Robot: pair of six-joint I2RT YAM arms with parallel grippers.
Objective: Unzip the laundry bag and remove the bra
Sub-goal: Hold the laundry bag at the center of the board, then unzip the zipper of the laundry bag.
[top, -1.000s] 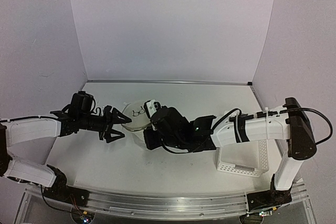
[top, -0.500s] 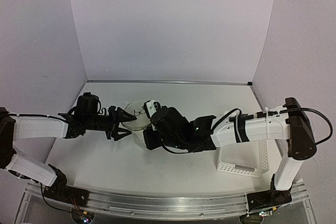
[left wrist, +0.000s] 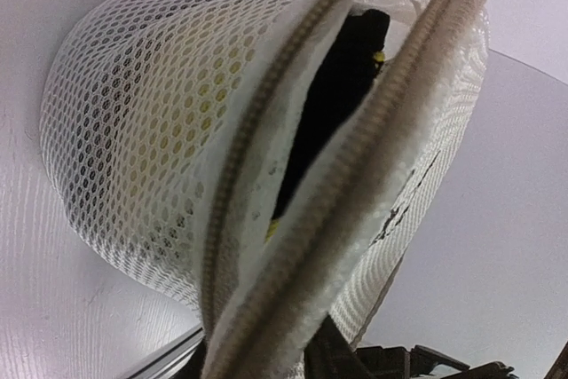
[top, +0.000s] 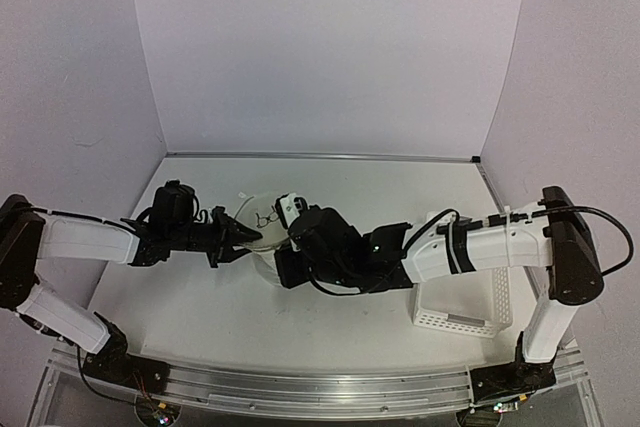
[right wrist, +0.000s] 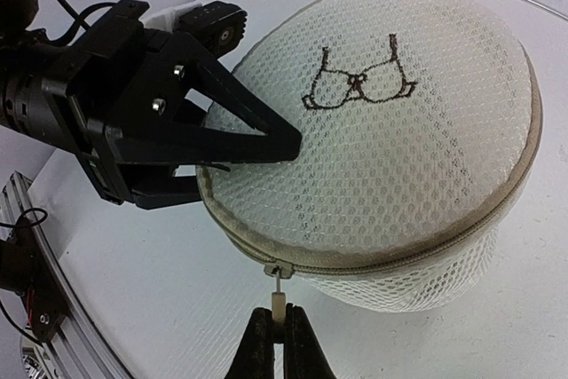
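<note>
Two grippers flank the laundry bag [right wrist: 390,157], which sits on the table [top: 400,182] near its middle, round face up. At the left, the left gripper [top: 238,239] has its jaws nearly closed at the bag's side, one finger reaching over the rim; whether it touches the mesh I cannot tell. Its wrist camera looks into a parted stretch of zip [left wrist: 266,219], where a dark shape [left wrist: 333,113], likely the bra, lies inside, its outline cut off by the opening. The bag looks light, its mesh walls soft and its rim stiffer, so it will probably slide or fold under a pull unless the rim is braced. The zipper pull [right wrist: 278,302] is the place to take hold, and the right gripper [right wrist: 278,330] is pinched closed on it. How far the zip runs behind is hidden. Far right stands a white basket [top: 500,292], partly behind the right arm.
</note>
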